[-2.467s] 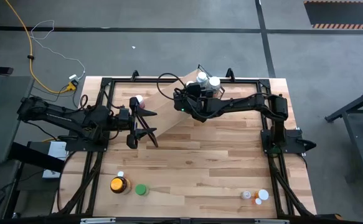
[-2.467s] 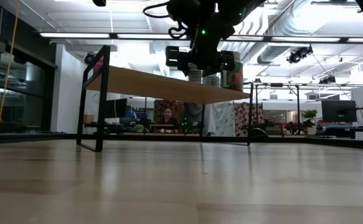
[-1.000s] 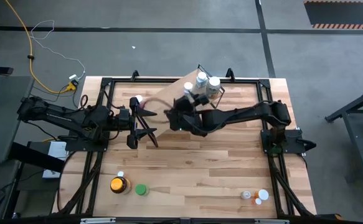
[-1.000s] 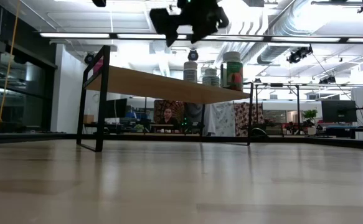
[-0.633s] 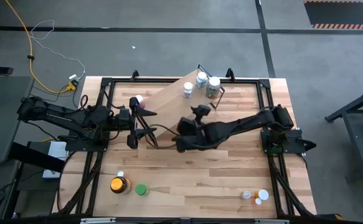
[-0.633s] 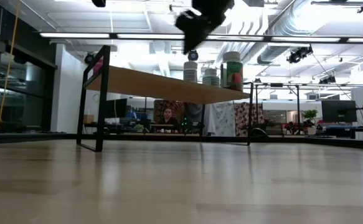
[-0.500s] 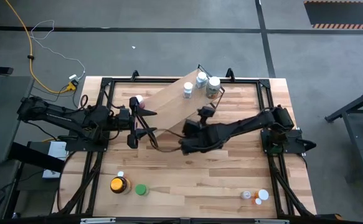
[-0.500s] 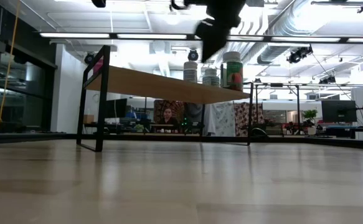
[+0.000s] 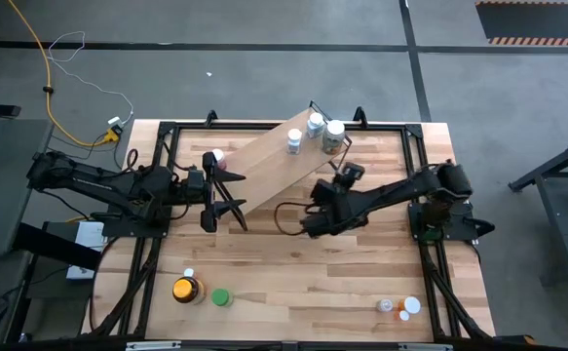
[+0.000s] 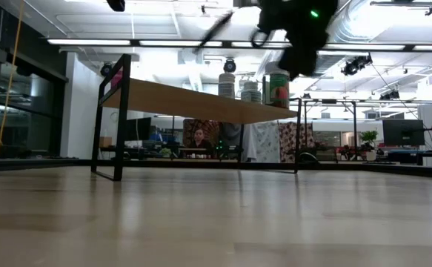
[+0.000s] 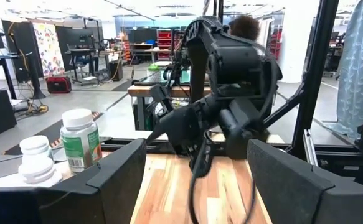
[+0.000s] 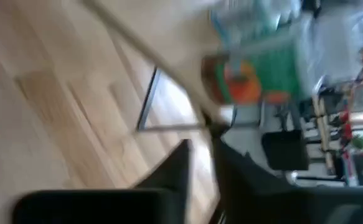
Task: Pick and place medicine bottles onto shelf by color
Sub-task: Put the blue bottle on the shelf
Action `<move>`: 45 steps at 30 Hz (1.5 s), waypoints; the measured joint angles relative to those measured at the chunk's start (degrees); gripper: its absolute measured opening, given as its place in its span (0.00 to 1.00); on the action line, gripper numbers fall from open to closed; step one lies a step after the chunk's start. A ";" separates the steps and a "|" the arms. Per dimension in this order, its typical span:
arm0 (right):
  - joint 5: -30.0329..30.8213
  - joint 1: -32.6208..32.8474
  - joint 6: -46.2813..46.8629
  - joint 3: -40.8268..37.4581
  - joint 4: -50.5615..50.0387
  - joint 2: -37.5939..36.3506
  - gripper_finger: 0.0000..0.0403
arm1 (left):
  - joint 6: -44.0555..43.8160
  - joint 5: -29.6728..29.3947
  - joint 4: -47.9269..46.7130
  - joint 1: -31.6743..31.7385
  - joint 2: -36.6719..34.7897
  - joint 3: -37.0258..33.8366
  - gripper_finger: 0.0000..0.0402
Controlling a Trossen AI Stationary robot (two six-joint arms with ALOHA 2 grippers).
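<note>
though hidden overhead, right fingers (image 12: 197, 163) nearly closed, empty; left fingers (image 11: 197, 180) wide apart, empty.

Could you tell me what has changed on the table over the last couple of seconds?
The right gripper left the white bottle on the shelf and pulled back over the table. The left gripper and the other bottles did not move.

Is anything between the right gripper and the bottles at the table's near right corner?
Nothing visible. Bare tabletop lies between the right gripper, mid-table, and the small bottles at the near right corner.
</note>
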 joint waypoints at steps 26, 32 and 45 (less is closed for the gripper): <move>-24.43 -16.22 -29.67 -19.62 87.91 -9.01 0.00 | 0.90 -0.64 1.65 0.00 0.02 0.00 0.67; -16.34 -16.18 -29.53 -14.11 82.11 -5.14 0.00 | 0.90 -0.63 1.33 0.00 0.02 0.00 0.67; -12.01 -18.51 -28.05 -12.20 80.94 -4.10 0.00 | 0.92 -0.63 1.36 0.00 0.02 0.00 0.67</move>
